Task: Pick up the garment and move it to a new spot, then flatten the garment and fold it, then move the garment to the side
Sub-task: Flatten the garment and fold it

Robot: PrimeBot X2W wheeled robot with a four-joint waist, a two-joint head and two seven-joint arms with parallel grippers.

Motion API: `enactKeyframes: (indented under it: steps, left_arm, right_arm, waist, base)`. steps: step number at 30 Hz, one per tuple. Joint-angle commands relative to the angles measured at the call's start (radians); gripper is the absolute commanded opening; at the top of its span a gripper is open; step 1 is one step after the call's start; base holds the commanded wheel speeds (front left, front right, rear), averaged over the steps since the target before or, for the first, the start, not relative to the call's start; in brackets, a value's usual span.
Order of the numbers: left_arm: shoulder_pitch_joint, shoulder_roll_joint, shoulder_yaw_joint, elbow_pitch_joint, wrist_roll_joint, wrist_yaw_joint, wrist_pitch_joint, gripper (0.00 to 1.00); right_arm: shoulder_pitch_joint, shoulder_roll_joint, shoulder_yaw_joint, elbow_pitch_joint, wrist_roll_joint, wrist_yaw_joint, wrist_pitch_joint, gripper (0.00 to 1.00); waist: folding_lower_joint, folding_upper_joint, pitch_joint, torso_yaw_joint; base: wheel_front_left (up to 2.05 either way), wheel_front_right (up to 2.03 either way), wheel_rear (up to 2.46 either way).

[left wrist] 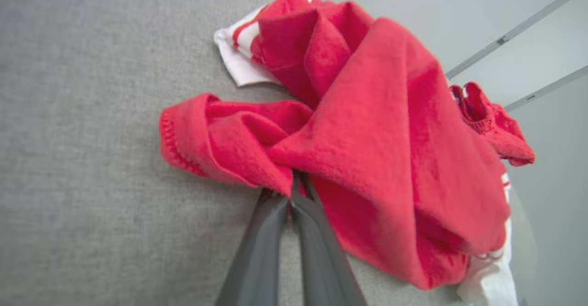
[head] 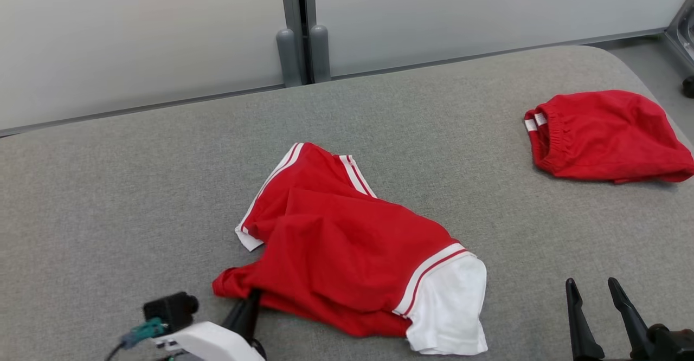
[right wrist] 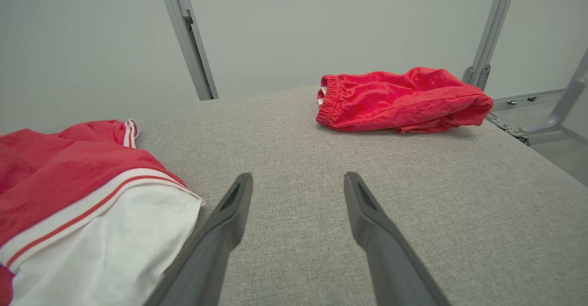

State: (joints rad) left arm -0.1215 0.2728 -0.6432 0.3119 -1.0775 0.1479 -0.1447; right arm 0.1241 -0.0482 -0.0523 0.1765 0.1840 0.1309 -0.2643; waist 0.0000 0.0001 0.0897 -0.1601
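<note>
Left claw [left wrist: 297,178] pinching hem of crumpled red garment [head: 347,242]; white sleeve, striped trim; right claw [right wrist: 298,178] spread.

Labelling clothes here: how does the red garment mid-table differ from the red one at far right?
The middle garment has white panels and striped trim; the far-right garment is almost all red. The middle garment lies spread out; the far-right garment is bunched. The left gripper is shut on the middle garment's edge; the far-right garment lies untouched. Both rest on the grey table.
</note>
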Motion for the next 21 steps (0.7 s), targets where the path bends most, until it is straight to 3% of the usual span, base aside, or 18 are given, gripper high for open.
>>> enactKeyframes:
  steps: [1, 4, 8, 9, 14, 19, 21]
  left_arm:
    - [0.017, 0.033, 0.019, -0.055, -0.008, -0.006, -0.007, 0.0]
    - [0.052, 0.112, 0.068, -0.244, -0.012, 0.024, -0.013, 0.0]
    - [0.096, 0.251, 0.131, -0.554, 0.02, 0.114, 0.024, 0.0]
    - [0.096, 0.251, 0.131, -0.554, 0.02, 0.114, 0.024, 0.0]
    - [0.119, 0.402, 0.185, -0.855, 0.061, 0.222, 0.113, 0.0]
    - [0.159, 0.511, 0.289, -0.945, 0.031, 0.311, 0.173, 0.0]
    - [0.176, 0.514, 0.338, -0.91, -0.032, 0.308, 0.188, 0.0]
  right_arm:
    - [0.013, -0.005, -0.008, -0.001, 0.003, 0.0, 0.0, 1.0]
    - [0.022, -0.005, -0.021, -0.004, 0.006, 0.0, 0.0, 1.0]
    - [0.038, -0.005, -0.017, -0.002, 0.018, 0.0, 0.0, 1.0]
    - [0.038, -0.005, -0.017, -0.002, 0.018, 0.0, 0.0, 1.0]
    - [0.022, -0.005, -0.001, 0.004, 0.031, 0.0, 0.0, 1.0]
    - [0.018, -0.005, 0.004, 0.009, 0.043, 0.0, 0.0, 1.0]
    - [0.015, -0.005, 0.005, 0.009, 0.05, 0.0, 0.0, 1.0]
  waist:
    - [0.0, -0.0001, -0.009, 0.007]
    - [0.0, -0.0001, -0.019, 0.025]
    - [0.0, -0.0001, -0.032, 0.052]
    - [0.0, -0.0001, -0.032, 0.052]
    - [0.0, -0.0001, -0.041, 0.056]
    - [0.0, -0.0001, -0.041, 0.055]
    - [0.0, -0.0001, -0.029, 0.057]
  base:
    - [0.0, 0.0, 0.0]
    - [0.0, 0.0, 0.0]
    - [0.0, 0.0, 0.0]
    - [0.0, 0.0, 0.0]
    - [0.0, 0.0, 0.0]
    - [0.0, 0.0, 0.0]
    - [0.0, 0.0, 0.0]
